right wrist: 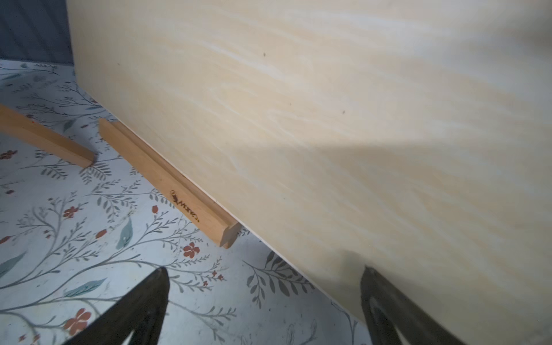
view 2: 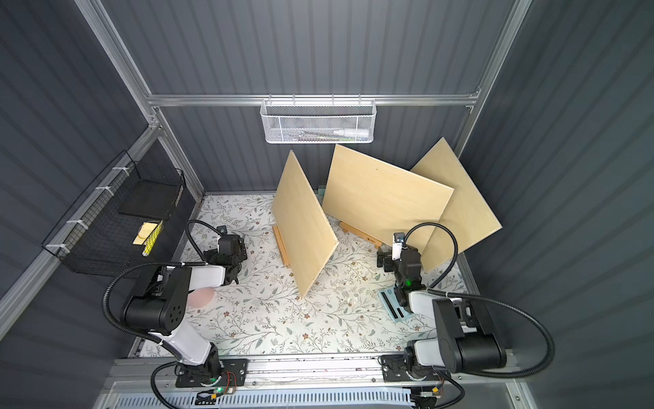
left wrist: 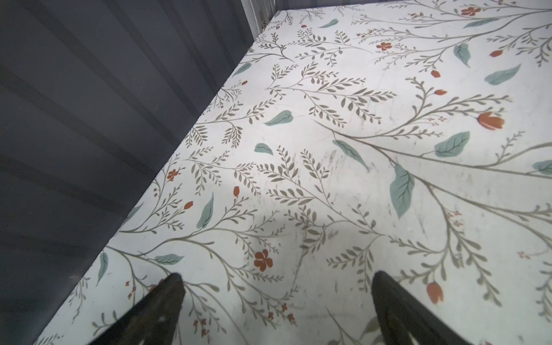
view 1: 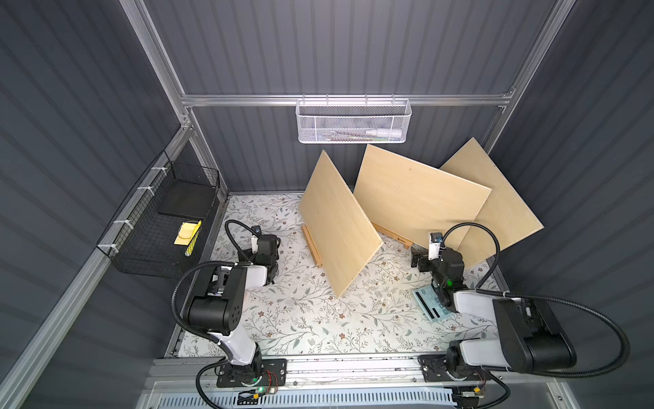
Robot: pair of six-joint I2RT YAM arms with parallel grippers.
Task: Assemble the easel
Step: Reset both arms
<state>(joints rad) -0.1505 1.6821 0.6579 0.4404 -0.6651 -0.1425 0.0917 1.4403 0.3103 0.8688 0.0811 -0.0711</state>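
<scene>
The left pincer (left wrist: 277, 274), middle left in both top views, stands open over the flowered bench (view 1: 300, 318). In the centre an easel board (view 1: 339, 226) stands tilted beside its rail (view 1: 311, 244). At right, the right pincer (right wrist: 264, 268) is open, near a second board (right wrist: 328, 119) resting on its ledge (right wrist: 167, 179).

The left arm (view 1: 212, 311) and the right arm (view 1: 531, 340) have rounded black joints and smooth white shells. A black ribbed cable (view 1: 470, 223) loops behind each wrist. A green light (view 1: 450, 283) glows behind the right gripper (right wrist: 265, 268). The fingers (left wrist: 161, 310) are dark and pointed. A black base plate (view 1: 279, 371) carries small screws.
</scene>
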